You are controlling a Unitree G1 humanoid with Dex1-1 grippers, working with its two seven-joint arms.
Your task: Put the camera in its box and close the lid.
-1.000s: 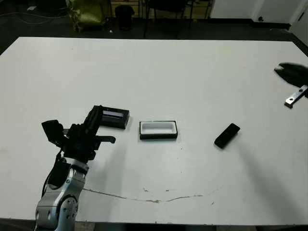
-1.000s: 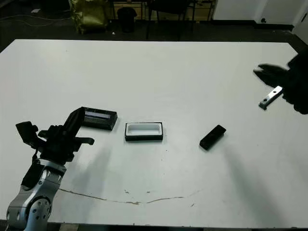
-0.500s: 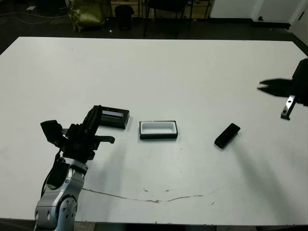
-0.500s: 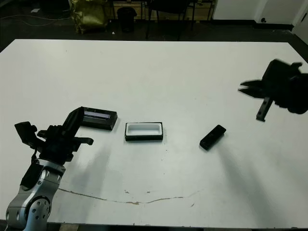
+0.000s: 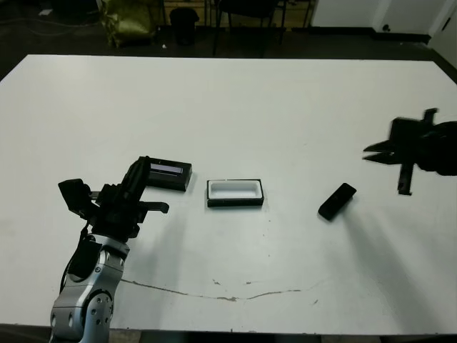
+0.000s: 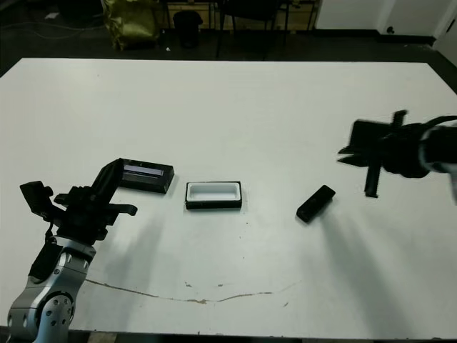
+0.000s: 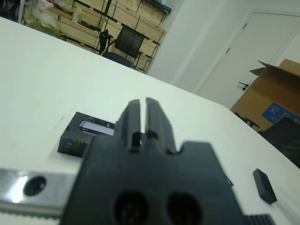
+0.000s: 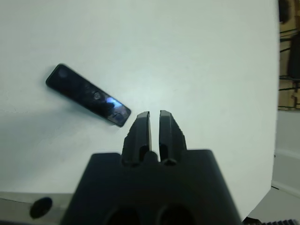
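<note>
The camera (image 5: pixel 337 201), a slim black bar, lies at an angle on the white table, right of the box; its glossy face glints bluish in the right wrist view (image 8: pixel 87 95). The box (image 5: pixel 235 203), white-lined and with nothing in it, sits mid-table. Just left of the box lies the lid (image 5: pixel 169 175), black with a pale stripe. My left gripper (image 5: pixel 145 163) is shut on nothing, its tips by the lid's left end. Above the table, beyond and to the right of the camera, my right gripper (image 5: pixel 368 151) hovers, slightly open and empty.
A thin brown crack line (image 5: pixel 228 294) runs across the table near the front edge. Beyond the far edge are chairs and a yellow-green bag (image 5: pixel 128 18). The left wrist view shows a cardboard carton (image 7: pixel 276 89) and an office chair (image 7: pixel 126 42) off the table.
My right arm has swung in from the table's right edge, leftward and nearer, toward the camera. The left arm, lid, box and camera have stayed put.
</note>
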